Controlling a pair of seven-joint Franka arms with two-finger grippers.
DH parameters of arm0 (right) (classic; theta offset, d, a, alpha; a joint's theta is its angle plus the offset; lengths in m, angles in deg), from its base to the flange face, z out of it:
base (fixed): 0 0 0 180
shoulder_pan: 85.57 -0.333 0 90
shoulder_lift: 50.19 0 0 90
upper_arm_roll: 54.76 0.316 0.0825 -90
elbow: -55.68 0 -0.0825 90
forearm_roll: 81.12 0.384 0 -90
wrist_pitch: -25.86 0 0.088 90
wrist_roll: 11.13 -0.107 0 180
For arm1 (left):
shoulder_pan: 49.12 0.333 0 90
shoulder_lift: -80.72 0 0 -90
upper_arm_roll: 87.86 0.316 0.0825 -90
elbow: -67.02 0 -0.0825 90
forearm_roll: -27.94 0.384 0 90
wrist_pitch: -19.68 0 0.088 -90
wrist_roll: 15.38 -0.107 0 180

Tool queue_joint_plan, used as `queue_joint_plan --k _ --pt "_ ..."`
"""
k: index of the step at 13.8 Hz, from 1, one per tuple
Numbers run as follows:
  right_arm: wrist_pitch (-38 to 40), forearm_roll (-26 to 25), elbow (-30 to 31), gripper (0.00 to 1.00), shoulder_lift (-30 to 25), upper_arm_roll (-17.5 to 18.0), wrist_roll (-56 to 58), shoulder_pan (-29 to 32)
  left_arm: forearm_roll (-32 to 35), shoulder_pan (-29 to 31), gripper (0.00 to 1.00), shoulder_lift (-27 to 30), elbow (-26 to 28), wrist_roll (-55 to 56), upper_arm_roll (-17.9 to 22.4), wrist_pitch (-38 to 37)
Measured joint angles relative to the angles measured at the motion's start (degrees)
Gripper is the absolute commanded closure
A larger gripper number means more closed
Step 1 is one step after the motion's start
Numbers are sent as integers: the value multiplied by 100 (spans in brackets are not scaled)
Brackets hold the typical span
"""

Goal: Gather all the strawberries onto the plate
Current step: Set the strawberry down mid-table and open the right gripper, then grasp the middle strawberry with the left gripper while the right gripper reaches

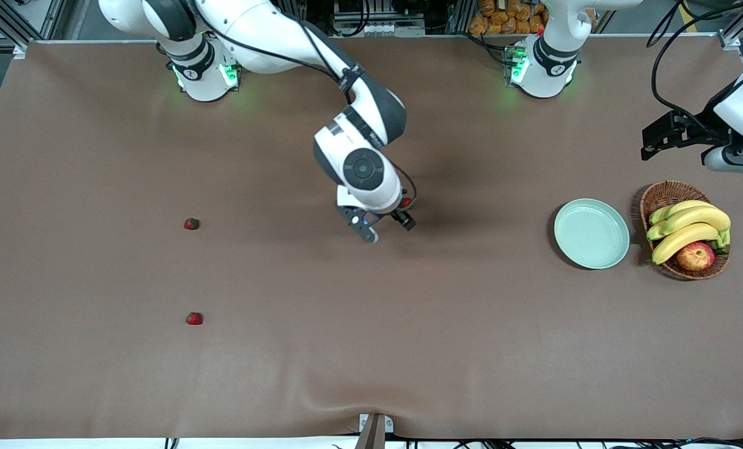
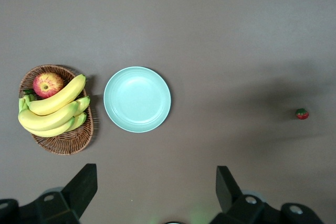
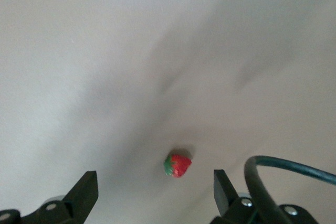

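Three strawberries lie on the brown table. One strawberry (image 1: pixel 405 202) (image 3: pixel 177 165) (image 2: pixel 301 114) rests at mid-table, partly hidden by the right hand in the front view. My right gripper (image 1: pixel 388 228) (image 3: pixel 156 190) hangs just over it, open, its fingers touching nothing. Two more strawberries (image 1: pixel 191 223) (image 1: pixel 194 318) lie toward the right arm's end. The empty mint-green plate (image 1: pixel 591 233) (image 2: pixel 137 99) sits toward the left arm's end. My left gripper (image 1: pixel 649 140) (image 2: pixel 156 187) waits open, high over that end of the table.
A wicker basket (image 1: pixel 664 193) (image 2: pixel 63 145) stands beside the plate at the left arm's end. It holds bananas (image 1: pixel 689 227) (image 2: pixel 52 109) and a red-yellow apple (image 1: pixel 695 255) (image 2: pixel 48 84). The table's cloth is wrinkled near the front edge (image 1: pixel 371 405).
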Motion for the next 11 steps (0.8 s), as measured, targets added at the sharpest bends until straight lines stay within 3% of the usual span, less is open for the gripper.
queue_joint_plan --k 4,11 --pt "145 -158 -80 0 -125 -116 730 248 -335 -55 0 -209 23 334 -91 -5" --pt "1094 -224 -121 0 -639 -758 3063 990 -888 -677 0 -656 37 1600 -131 146"
